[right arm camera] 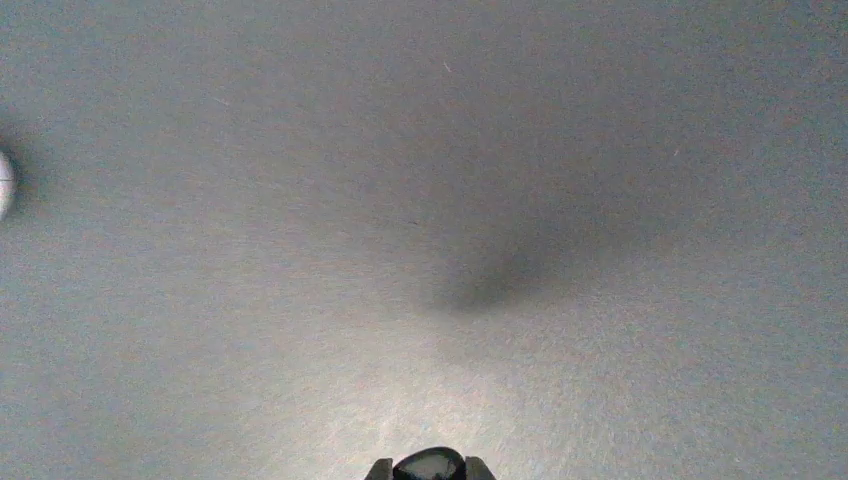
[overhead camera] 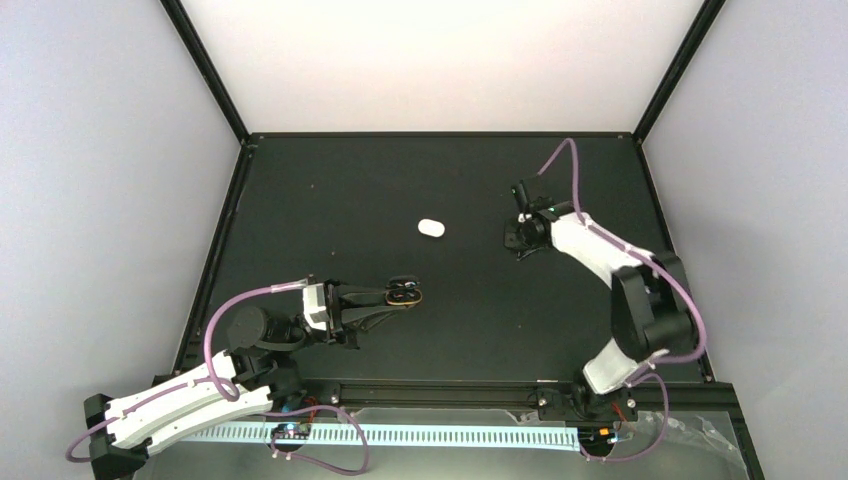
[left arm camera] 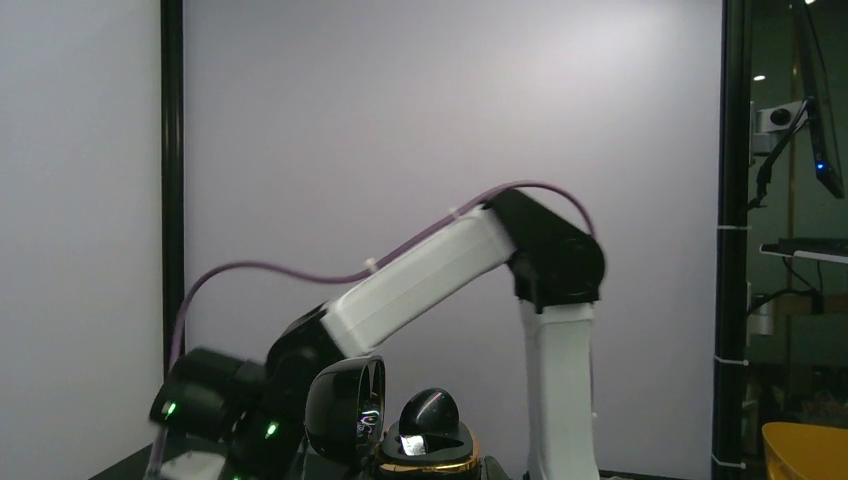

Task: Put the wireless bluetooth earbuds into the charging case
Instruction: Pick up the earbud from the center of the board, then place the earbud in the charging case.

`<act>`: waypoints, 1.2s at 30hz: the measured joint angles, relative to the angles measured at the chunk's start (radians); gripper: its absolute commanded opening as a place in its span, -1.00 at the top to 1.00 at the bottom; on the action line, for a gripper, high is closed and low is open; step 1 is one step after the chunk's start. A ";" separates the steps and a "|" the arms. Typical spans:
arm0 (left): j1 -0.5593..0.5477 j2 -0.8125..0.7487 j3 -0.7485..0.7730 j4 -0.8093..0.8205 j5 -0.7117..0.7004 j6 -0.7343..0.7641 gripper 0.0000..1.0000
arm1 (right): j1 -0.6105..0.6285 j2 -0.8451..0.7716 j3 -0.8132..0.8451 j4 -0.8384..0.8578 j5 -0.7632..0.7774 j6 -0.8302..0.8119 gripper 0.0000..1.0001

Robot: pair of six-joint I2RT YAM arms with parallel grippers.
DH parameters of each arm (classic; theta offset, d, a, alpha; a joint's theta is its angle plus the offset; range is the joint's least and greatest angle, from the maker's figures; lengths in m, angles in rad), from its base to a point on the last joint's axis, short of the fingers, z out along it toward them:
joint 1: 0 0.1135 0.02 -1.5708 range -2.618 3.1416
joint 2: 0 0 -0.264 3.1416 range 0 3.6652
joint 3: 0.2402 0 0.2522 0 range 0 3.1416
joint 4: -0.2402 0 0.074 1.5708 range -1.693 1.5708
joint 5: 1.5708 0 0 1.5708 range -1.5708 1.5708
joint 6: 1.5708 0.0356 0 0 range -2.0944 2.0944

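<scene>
Left end effector (overhead camera: 405, 293) closed; right end effector (overhead camera: 520, 235) opening indiscernible. Case (overhead camera: 431, 228) held in the left end effector.

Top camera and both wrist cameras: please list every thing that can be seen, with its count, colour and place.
small object: one, white, middle of the table, lying alone
earbuds: two, black, one in the charging case, one in the right gripper
table: one, black, fills the enclosure floor
walls: three, pale grey, left, right and far sides
yellow object: one, yellow, beyond the table, kind unclear
cables: two, purple, one along each arm
left arm: one, white and black, near left
right arm: one, white and black, right side
left gripper: one, black, shut, holding the black charging case
right gripper: one, black, right of the case, jaws unclear
</scene>
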 measured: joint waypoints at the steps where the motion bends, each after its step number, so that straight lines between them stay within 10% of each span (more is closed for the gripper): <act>1: 0.000 0.000 0.000 0.002 0.000 0.000 0.97 | 0.000 -0.048 -0.012 0.006 -0.009 0.007 0.76; 19: 0.000 0.199 0.060 0.141 -0.056 0.064 0.97 | 0.114 -0.820 0.007 0.164 -0.168 -0.033 0.75; 36: 0.014 0.589 0.238 0.460 -0.086 0.161 0.97 | 0.294 -0.908 0.265 0.219 -0.265 -0.135 0.73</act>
